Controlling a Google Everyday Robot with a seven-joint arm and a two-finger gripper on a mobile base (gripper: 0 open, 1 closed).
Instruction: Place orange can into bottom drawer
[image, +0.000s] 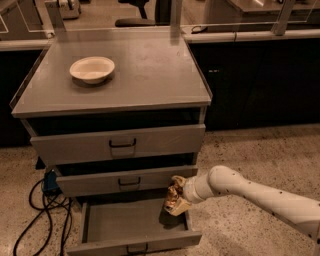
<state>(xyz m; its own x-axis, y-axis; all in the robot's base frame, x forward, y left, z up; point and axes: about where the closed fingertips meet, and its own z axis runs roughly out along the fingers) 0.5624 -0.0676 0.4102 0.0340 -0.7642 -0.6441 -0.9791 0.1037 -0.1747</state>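
Observation:
The bottom drawer (122, 220) of the grey cabinet is pulled out, a shallow grey tray with a small dark handle. My gripper (176, 196) reaches in from the right on a white arm and hangs over the drawer's right rear corner. It is shut on the orange can (173, 195), which shows as a gold-orange metallic shape between the fingers, just above the tray floor. The can casts a dark shadow on the tray beneath it.
A white bowl (92, 69) sits on the cabinet top (150, 75). The top drawer (120, 144) and the middle drawer (120, 181) stand slightly ajar. Black cables and a blue plug (50, 181) lie on the floor at the cabinet's left. A dark counter runs behind.

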